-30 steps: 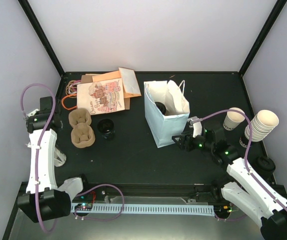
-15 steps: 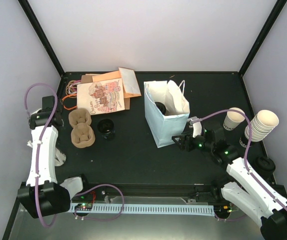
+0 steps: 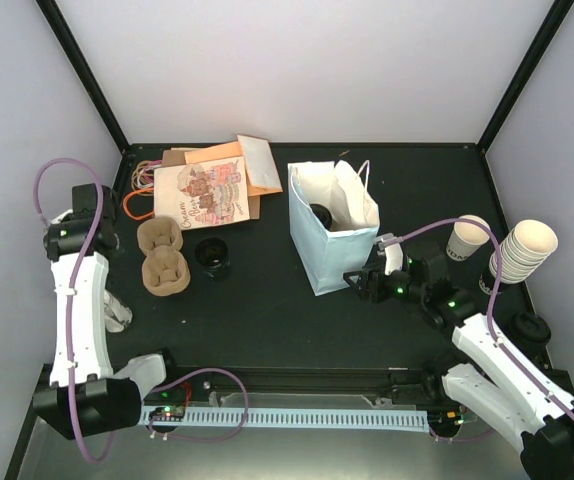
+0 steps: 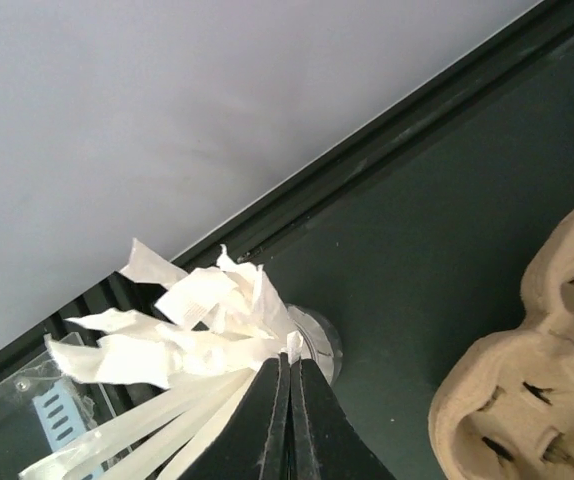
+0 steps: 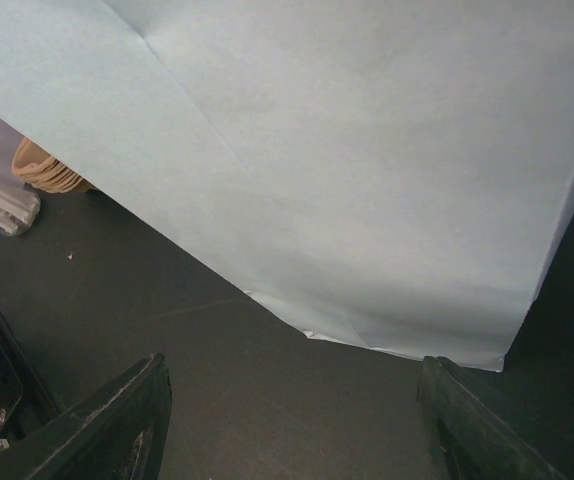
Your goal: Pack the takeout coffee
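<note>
A pale blue paper bag (image 3: 329, 245) stands open mid-table. A black disc, a lidded takeout coffee (image 3: 319, 213), sits inside it. Another black-topped round thing (image 3: 212, 255) stands on the table right of the pulp carrier. I cannot tell whether it is a lidded cup. My right gripper (image 3: 357, 282) is open and empty at the bag's near right side. In the right wrist view its fingers (image 5: 293, 368) face the bag wall (image 5: 367, 170). My left gripper (image 4: 289, 358) is shut, pinching a white paper-wrapped straw (image 4: 217, 320) that stands in a clear holder (image 4: 317, 340) at the table's left edge.
One brown pulp carrier lies left of centre and also shows in the left wrist view (image 4: 537, 380). Printed paper bags (image 3: 207, 190) lie behind it. A lidless cup (image 3: 467, 240), stacked cups (image 3: 525, 250) and black lids (image 3: 532, 328) stand at the right. The straw holder (image 3: 117, 312) is beside the left arm.
The left arm's elbow has swung a little left and back over the straw holder. The right arm and the bag have not moved.
</note>
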